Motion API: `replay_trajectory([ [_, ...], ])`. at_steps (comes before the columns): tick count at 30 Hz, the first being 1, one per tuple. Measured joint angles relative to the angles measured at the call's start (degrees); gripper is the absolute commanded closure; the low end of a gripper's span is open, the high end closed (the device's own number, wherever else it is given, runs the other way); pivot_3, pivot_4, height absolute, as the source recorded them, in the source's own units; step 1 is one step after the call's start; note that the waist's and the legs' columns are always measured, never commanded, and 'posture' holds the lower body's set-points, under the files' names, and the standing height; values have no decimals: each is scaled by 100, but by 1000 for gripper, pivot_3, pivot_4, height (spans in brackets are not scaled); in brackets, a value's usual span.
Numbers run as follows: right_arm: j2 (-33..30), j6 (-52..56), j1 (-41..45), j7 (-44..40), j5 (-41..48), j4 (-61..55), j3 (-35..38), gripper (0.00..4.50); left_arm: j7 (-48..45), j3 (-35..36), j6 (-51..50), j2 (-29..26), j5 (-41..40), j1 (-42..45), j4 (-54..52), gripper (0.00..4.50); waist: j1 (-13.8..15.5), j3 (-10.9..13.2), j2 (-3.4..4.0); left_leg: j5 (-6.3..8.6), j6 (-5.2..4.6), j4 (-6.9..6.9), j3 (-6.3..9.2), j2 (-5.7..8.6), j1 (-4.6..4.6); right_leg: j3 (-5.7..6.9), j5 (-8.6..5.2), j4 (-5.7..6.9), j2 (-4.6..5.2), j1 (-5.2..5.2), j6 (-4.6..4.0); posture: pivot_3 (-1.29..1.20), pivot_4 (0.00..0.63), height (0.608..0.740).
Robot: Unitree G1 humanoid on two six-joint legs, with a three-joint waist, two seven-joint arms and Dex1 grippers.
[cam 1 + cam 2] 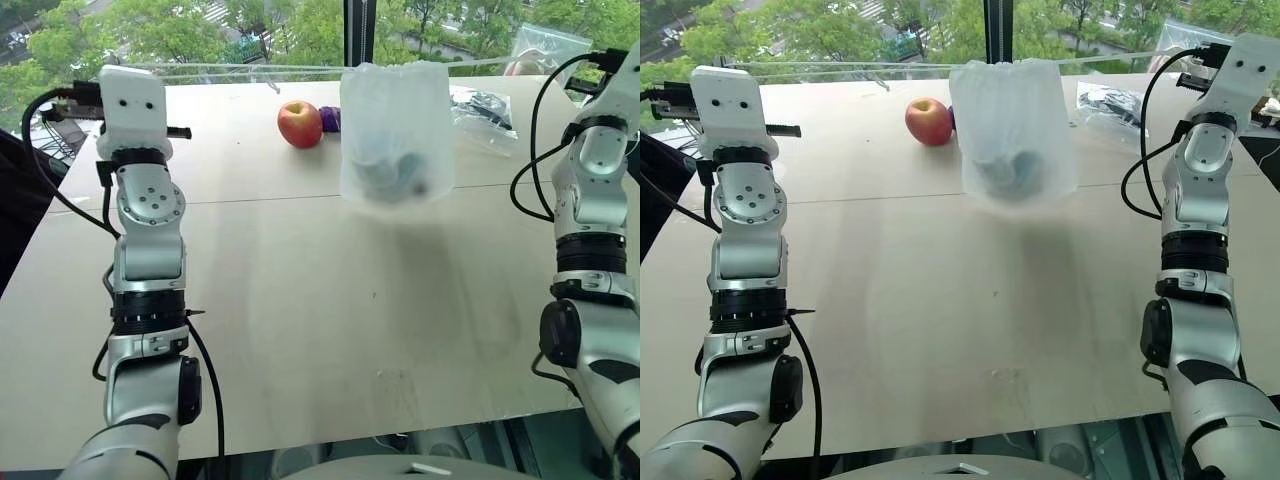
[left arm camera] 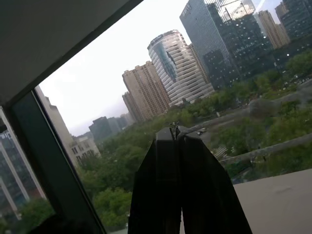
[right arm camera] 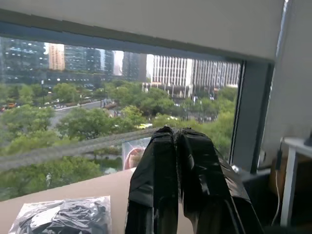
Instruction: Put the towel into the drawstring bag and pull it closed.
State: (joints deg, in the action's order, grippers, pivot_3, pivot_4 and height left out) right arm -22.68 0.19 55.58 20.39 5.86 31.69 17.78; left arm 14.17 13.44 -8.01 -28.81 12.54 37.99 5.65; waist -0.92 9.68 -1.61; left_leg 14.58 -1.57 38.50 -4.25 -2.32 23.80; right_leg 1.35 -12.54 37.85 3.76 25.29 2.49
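Drawstring bag (image 1: 397,132): white translucent pouch with a bluish bundle inside, hanging upright, long axis vertical, gathered mouth uppermost on taut cords running out to either side, clear above the counter (image 1: 300,330) beside an apple (image 1: 300,124); left end effector (image 2: 173,134) and right end effector (image 3: 174,131) both pressed together.

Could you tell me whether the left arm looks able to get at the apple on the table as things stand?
Probably yes: the apple lies uncovered on the table, left of the hanging drawstring bag. But the left gripper is shut on the cord, so it must let go first.
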Motion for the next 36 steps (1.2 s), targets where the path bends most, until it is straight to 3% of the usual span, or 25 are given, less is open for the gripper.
replay_trajectory([
  [9,383,313,232,768,996,218,424,4500,892,415,-764,388,-323,6,4,4438,-6,0,0,0,0,0,3,-2,0,-1,0,3,1,0,0,0,150,740],
  [13,451,474,272,656,1565,349,567,4500,933,418,-767,388,-523,40,47,4438,11,0,0,0,0,0,3,-2,2,4,0,1,2,-1,0,0,150,740],
  [16,364,736,267,-438,1979,313,579,4500,606,687,-588,341,-968,121,278,4438,2,0,0,0,-1,0,3,1,5,6,0,-3,1,0,0,0,150,740],
  [18,277,1187,83,-1535,2458,-201,522,4500,-154,670,-283,292,-1378,161,291,4438,6,0,0,1,-1,0,9,-1,9,13,0,-7,-3,-1,0,0,150,740],
  [22,-306,2896,-900,-4328,3512,-2195,-587,4500,-2543,-137,-316,396,-2654,184,-360,4438,53,-2,1,7,-11,1,27,-1,11,33,0,-16,-4,-26,0,0,150,740],
  [26,-913,3613,-1612,-5334,3605,-2598,-1019,4500,-3696,-659,-668,72,-3040,-552,-1105,4438,3,-1,2,15,-25,2,21,3,-1,14,0,-47,-2,-29,1,0,150,740],
  [27,-1191,3759,-1870,-5526,3519,-2594,-1025,3745,-3917,-684,-769,-80,-3083,-1023,-1357,4218,-11,-1,3,16,-27,0,23,1,-4,7,0,-46,-3,-25,1,0,150,740],
  [29,-1511,3837,-2119,-5765,3397,-2573,-1013,3001,-4134,-643,-910,-284,-3087,-1638,-1456,3649,-23,0,4,27,-46,1,23,-4,-9,1,-1,-32,-12,-19,0,0,150,740],
  [35,-2206,3832,-2807,-6762,3183,-2564,-1029,166,-4982,-251,-1379,-989,-3501,-3203,-2187,903,19,0,4,28,-46,6,21,-8,-17,6,-2,-18,-18,-26,-3,0,150,740],
  [36,-2297,3778,-2885,-6848,2994,-2383,-1037,0,-5159,-252,-1548,-1087,-3561,-3624,-2337,367,22,-1,4,28,-47,10,22,-5,-17,-3,-2,-20,-16,-26,-3,0,150,740],
])
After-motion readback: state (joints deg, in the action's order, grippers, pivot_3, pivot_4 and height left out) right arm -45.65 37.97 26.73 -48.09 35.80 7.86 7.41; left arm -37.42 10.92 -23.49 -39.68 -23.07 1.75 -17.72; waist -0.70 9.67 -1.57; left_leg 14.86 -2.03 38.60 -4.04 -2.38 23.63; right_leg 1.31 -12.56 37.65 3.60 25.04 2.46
